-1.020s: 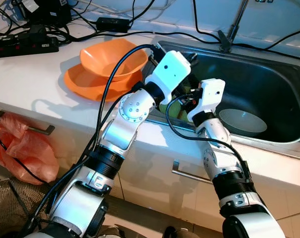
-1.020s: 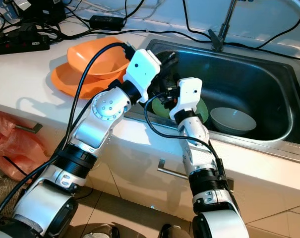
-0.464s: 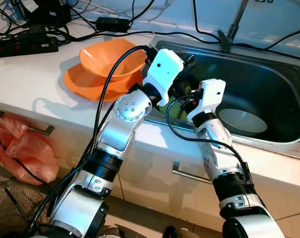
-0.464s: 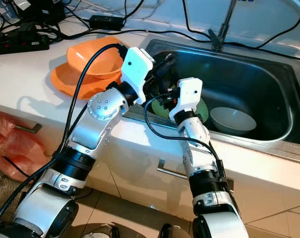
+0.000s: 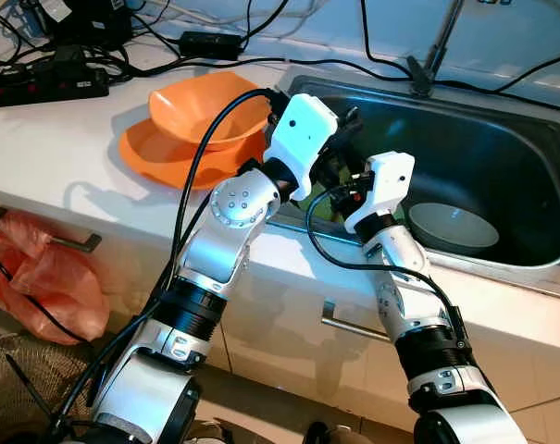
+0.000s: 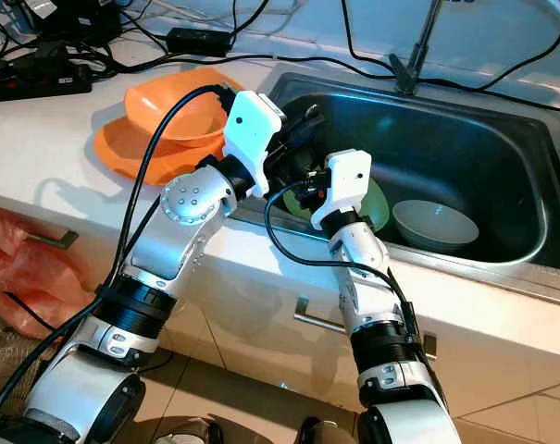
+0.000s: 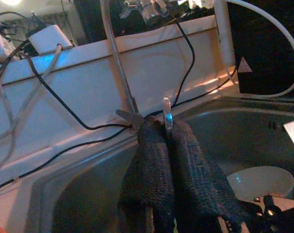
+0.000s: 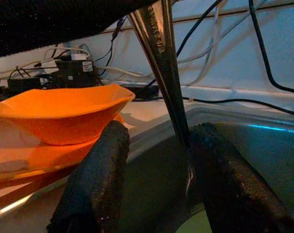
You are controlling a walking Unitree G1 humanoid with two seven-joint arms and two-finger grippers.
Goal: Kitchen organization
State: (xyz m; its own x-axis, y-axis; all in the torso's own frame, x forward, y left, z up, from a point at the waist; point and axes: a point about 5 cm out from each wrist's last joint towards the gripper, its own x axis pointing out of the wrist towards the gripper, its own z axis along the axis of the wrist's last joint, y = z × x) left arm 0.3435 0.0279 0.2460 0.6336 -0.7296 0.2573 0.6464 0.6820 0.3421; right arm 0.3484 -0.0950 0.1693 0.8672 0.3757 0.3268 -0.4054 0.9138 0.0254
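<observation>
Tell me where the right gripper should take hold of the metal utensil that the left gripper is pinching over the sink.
Probably on the bare handle below the left gripper, whose fingers are shut on the upper part. The handle runs narrow and flat between the right gripper fingers, which stand open on either side of it, so closing across its thin faces from where it hovers above the sink seems best.

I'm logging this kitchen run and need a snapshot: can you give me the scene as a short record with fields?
place: white counter with a steel sink set in it
left claw: shut on a metal utensil, held over the sink's left end
right claw: open, fingers either side of the utensil's handle
in the sink: pale bowl, green dish partly hidden behind the right arm
on the counter: orange bowl stacked on an orange plate, left of the sink
behind: black cables along the wall
</observation>
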